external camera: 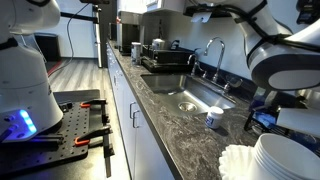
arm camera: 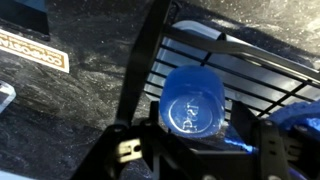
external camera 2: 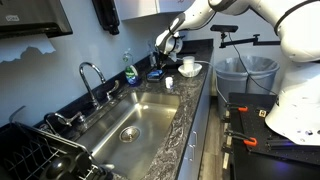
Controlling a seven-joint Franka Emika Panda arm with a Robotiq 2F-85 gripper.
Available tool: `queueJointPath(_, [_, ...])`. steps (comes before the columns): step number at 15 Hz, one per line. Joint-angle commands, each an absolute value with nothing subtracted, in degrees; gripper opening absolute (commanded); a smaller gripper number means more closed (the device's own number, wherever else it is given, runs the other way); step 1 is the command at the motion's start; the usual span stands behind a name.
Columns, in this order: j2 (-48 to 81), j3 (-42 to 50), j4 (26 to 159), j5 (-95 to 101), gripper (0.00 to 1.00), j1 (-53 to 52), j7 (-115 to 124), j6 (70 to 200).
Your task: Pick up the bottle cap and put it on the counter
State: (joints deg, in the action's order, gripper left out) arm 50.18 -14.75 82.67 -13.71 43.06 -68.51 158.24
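Observation:
In the wrist view the bottle cap, blue, round and with raised lettering inside, sits between my gripper's two black fingers, which are still closing around it. It is above the edge of a black wire rack and the dark speckled counter. In an exterior view my gripper is raised over the far end of the counter, beyond the sink. The cap is too small to make out in both exterior views.
The steel sink with its faucet is set in the counter. A small white jar stands beside the sink. A white cup, a fluted white bowl and a green bottle are near the gripper. White stacked ware lies at the counter's near end.

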Motion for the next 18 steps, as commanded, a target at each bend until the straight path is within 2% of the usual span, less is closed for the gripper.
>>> queueJointPath(1, [51.54,-13.52,79.56,-12.68,0.70,41.71,-67.61,155.74])
queueJointPath(3, [51.86,-13.33,79.05,-12.60,0.68,41.33,-67.45,155.54])
queueJointPath(4, [51.92,-13.27,78.92,-12.57,0.60,41.25,-67.57,155.43])
queueJointPath(5, [51.97,-13.21,78.79,-12.60,0.57,41.12,-67.61,155.32])
queueJointPath(6, [51.97,-13.15,78.59,-12.63,0.47,41.02,-67.65,155.26])
queueJointPath(7, [51.87,-13.16,78.59,-12.73,0.46,41.01,-67.78,154.97])
queueJointPath(8, [51.70,-13.13,78.60,-12.77,0.38,41.05,-67.92,154.69])
queueJointPath(18, [48.31,-13.46,81.81,-13.09,0.38,41.76,-68.98,156.14])
